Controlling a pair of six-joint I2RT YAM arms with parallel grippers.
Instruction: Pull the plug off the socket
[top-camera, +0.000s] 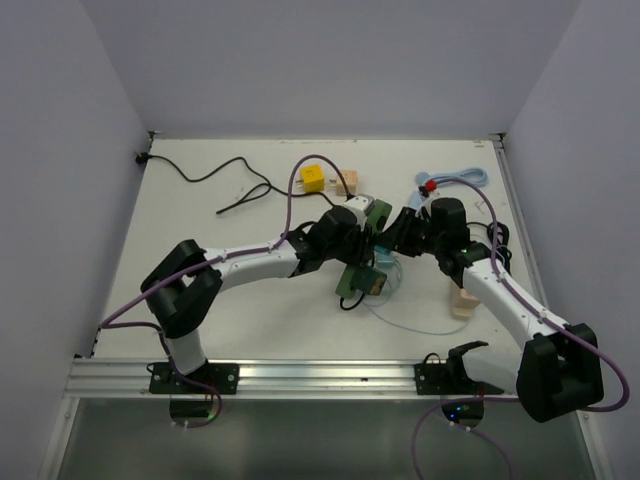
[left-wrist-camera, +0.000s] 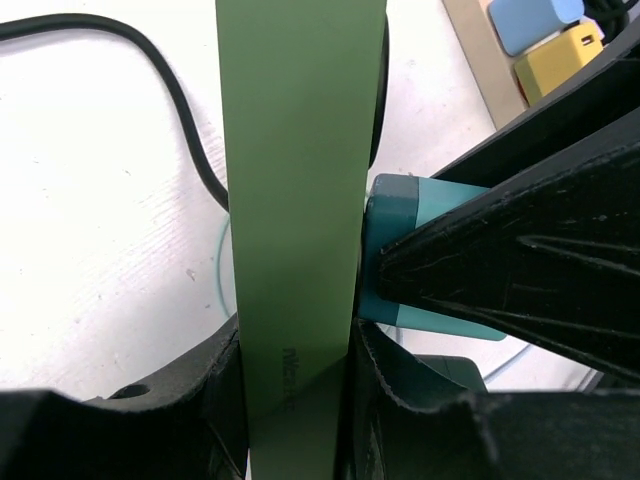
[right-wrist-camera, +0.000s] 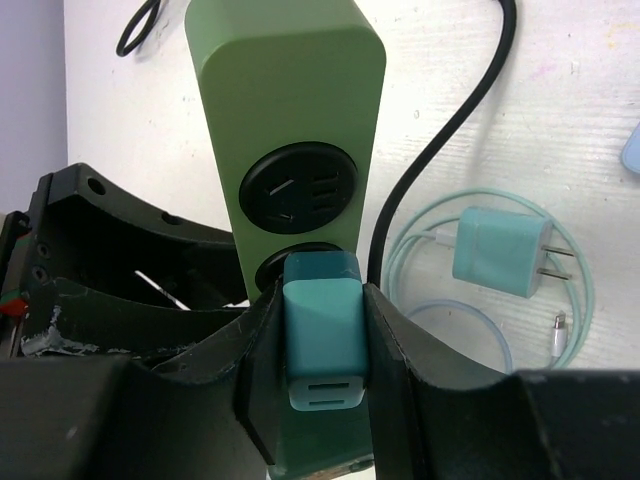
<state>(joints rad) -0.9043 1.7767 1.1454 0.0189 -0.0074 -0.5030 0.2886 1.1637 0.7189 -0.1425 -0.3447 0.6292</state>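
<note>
Right end effector (right-wrist-camera: 322, 350) clamped plug (right-wrist-camera: 320, 300) lower centre, left end effector (left-wrist-camera: 295, 400) gripped socket (left-wrist-camera: 300, 150); needed straight outward pull

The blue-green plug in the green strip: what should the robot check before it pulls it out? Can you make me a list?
1. The right claw has a finger on each side of the plug: ok.
2. The left claw clamps the green strip to hold it back: ok.
3. The plug sits in an outlet of the strip, not yet out: ok.
4. The black cord runs beside the strip, not between the right claw's fingers: ok.
5. Both grips are tight enough not to slip: cannot tell.
</note>
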